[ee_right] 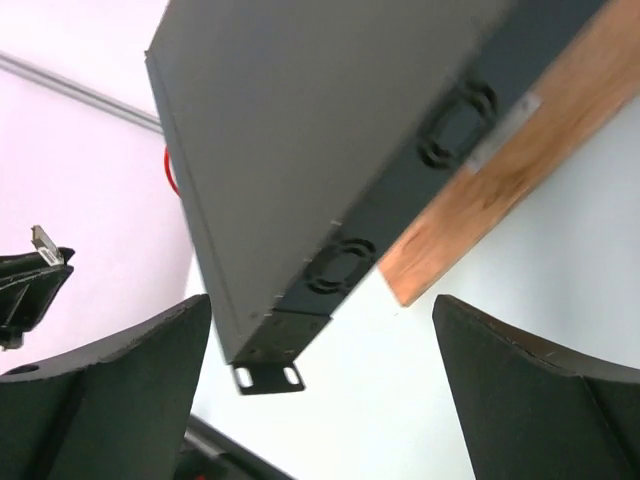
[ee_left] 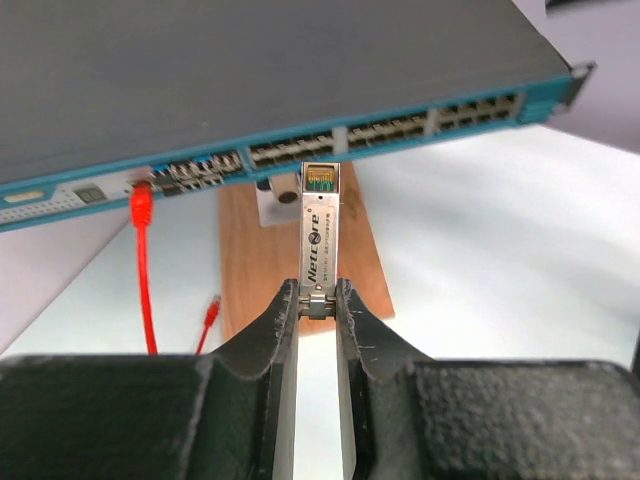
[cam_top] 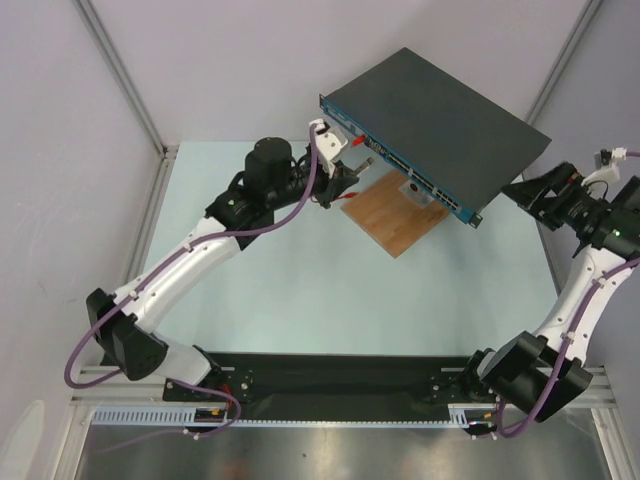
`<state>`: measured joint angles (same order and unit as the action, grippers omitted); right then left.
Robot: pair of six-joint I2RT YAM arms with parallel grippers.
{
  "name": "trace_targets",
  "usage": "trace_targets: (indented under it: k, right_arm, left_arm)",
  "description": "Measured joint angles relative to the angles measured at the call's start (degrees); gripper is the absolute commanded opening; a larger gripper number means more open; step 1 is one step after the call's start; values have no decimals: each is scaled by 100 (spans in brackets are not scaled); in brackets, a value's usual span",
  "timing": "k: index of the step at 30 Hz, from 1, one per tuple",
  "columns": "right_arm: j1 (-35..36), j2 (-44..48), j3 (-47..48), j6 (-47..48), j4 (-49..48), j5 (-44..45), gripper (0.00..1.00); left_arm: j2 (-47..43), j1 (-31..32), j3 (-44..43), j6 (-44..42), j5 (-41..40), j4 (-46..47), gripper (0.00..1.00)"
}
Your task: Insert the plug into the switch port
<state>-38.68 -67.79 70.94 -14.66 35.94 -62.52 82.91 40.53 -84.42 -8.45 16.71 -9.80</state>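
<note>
The switch (cam_top: 440, 110) is a flat dark box raised above a wooden board, its blue front edge (ee_left: 400, 125) lined with ports. My left gripper (ee_left: 318, 300) is shut on the plug (ee_left: 320, 230), a slim silver module with a printed label. The plug points at the port row, its tip just below the middle ports, close to the blue edge. In the top view this gripper (cam_top: 340, 172) sits at the left part of the front edge. My right gripper (ee_right: 320, 380) is open and empty beside the switch's right end (ee_right: 330, 130), near its mounting ear (ee_right: 265, 375).
A brown wooden board (cam_top: 400, 215) lies under the switch on the pale table. A red cable (ee_left: 143, 260) hangs from a port at the left of the front edge, and a loose red connector (ee_left: 210, 310) lies near the board. Frame posts stand at the back corners.
</note>
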Motion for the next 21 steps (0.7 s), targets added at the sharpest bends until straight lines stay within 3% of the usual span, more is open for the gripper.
trace_targets:
  k: [5,8,14,21]
  right_arm:
    - [269,269,540,-20,-153,-44,93]
    - [1093,476,640,-334,-619,11,89]
    - [3539,297,662,-796,-1189,439,77]
    - [4555,-258,551,-1276,-1600,616,57]
  left_arm:
    - [-94,116,0,-114,175,-544,0]
    - [-96,354,0,-210,116,-776,0]
    - [-131,973,0,-516,-114,-839,0]
    - [-203,1110,0,-721,-345,-835,0]
